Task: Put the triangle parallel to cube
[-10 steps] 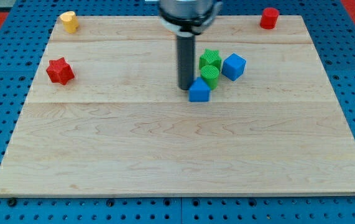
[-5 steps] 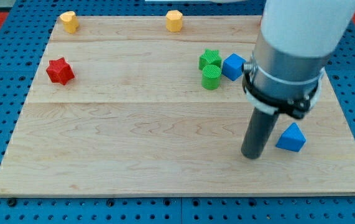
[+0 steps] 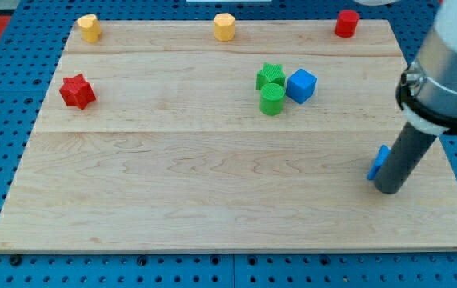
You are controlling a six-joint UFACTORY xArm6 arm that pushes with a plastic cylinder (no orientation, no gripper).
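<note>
1. Camera view: my tip (image 3: 389,190) is seen low at the view's right, resting on the wooden board (image 3: 172,192). No fingers are fitted, so no grasp state applies.
2. The blue triangle (image 3: 379,161) is mostly hidden behind the rod, touching it at about 10 o'clock from the tip.
3. The blue cube (image 3: 301,85) is noted well apart, at about 11 o'clock, just beside a green cylinder (image 3: 272,99) and another green block (image 3: 270,75).
4. A red star (image 3: 76,91) is recorded far left.
5. Farthest: two yellow blocks (image 3: 89,27) (image 3: 225,26) and a red block (image 3: 346,22).
</note>
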